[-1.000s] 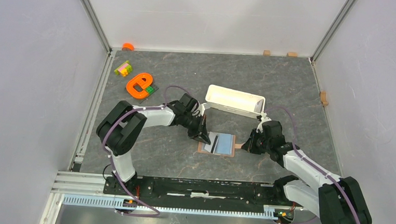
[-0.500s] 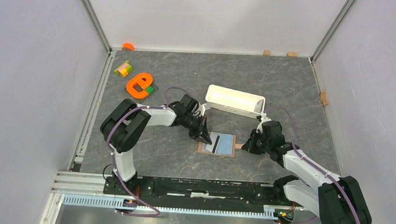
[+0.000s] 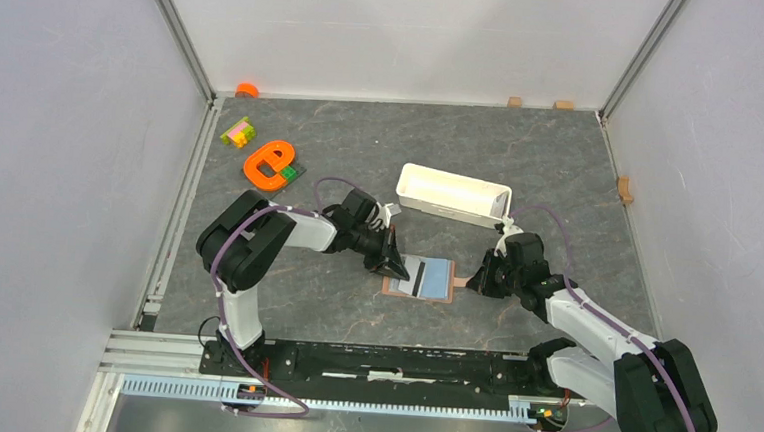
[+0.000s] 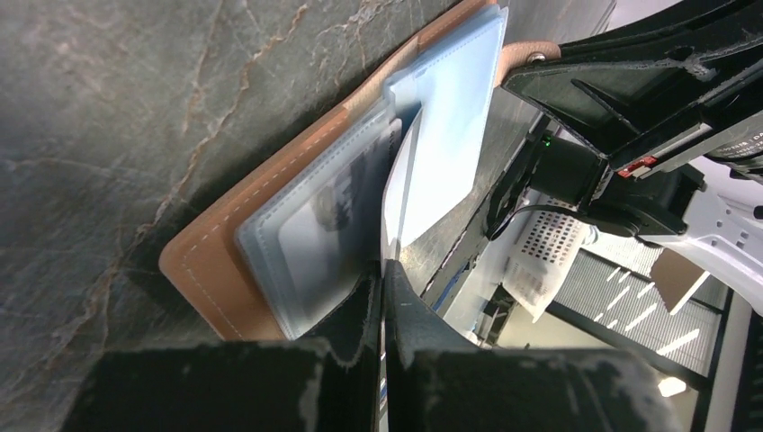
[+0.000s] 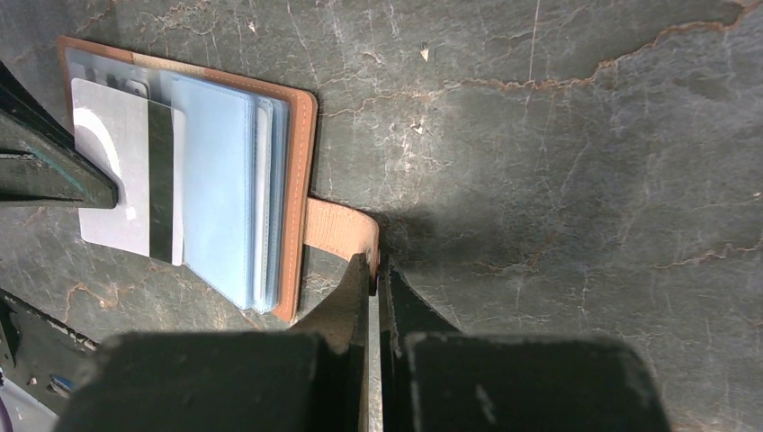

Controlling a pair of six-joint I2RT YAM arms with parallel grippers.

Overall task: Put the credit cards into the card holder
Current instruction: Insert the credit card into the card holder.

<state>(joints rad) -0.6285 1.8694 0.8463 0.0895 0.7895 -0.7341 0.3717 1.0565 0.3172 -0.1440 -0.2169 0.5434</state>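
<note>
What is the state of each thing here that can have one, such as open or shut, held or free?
card holder, open, lying flat.
flap, pinched by the right claw.
striped card, held at one edge by the left claw, over the open holder, not fully in.
left claw, shut on the striped card.
right claw, shut on the flap.
white tray, free, touched by neither claw.

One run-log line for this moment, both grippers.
left gripper shut on credit card | right gripper shut on card holder strap | holder open, card at its sleeves
</note>
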